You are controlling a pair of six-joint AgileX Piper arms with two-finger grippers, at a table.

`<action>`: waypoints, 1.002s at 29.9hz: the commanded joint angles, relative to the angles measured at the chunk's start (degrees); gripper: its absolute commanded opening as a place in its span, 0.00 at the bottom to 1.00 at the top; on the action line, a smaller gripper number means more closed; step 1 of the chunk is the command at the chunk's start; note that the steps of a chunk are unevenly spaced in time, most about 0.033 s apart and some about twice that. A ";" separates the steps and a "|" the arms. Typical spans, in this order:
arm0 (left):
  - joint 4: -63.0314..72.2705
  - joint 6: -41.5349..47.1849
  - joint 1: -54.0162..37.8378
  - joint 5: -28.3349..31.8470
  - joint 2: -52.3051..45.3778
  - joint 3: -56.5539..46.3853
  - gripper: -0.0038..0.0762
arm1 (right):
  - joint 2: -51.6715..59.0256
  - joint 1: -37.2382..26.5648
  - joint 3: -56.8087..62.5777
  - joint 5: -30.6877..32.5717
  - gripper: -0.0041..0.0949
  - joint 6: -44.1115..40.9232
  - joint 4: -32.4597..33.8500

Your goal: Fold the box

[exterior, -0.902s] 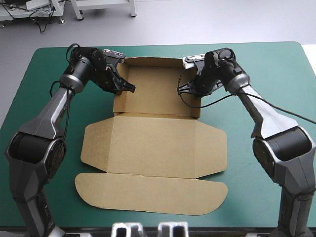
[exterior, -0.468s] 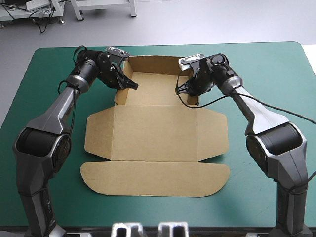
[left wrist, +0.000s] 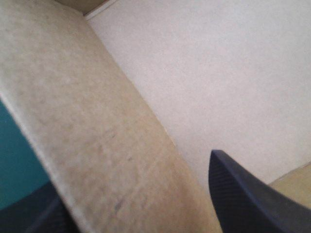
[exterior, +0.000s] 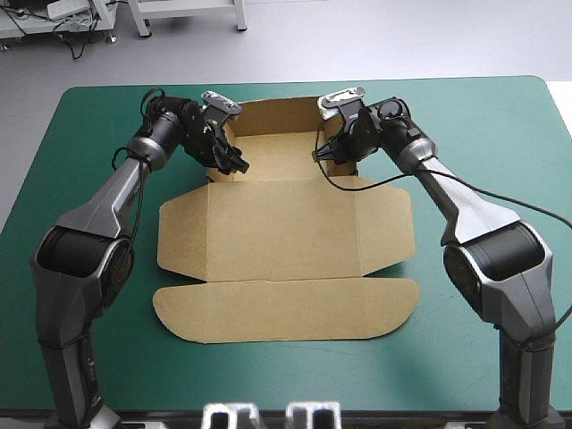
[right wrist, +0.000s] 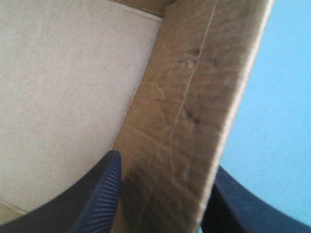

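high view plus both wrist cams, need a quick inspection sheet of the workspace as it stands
surface: teal-green cover, flat, no marks seen
job's things: box, its far part raised into a back wall and two side walls, its near panels lying flat on the cover
clutter: nothing seen
grippers: left end effector open astride the box at its left side wall; right end effector part open astride the box at its right side wall, one finger inside and one outside in each wrist view
cables: the arms' own, and some loose ones on the floor beyond the table, back left
surroundings: white furniture legs and cables on the floor beyond the table's far edge
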State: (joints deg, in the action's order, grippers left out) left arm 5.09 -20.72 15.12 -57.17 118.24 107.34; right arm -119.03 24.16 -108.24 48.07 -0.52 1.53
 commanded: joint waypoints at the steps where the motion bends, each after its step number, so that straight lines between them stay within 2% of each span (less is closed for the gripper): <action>1: 0.91 -0.15 -0.59 1.57 -3.36 1.39 0.67 | 3.64 0.28 -2.11 -3.79 0.48 0.52 1.28; 8: -0.44 0.34 -0.62 1.80 -3.36 1.39 0.67 | 3.52 0.28 -2.11 -10.55 0.48 -5.49 1.28; 21: -0.76 1.47 -1.92 4.23 -3.80 5.40 0.67 | 3.85 -1.99 -2.11 -11.89 0.48 -7.79 0.87; 30: -0.21 4.00 -1.92 -3.94 -4.52 14.58 0.67 | 7.62 -1.99 -2.11 -11.64 0.48 -7.60 0.87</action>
State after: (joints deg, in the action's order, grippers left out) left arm 3.74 -17.96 13.33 -59.99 118.37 117.94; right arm -117.24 22.49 -108.43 39.39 -8.33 2.01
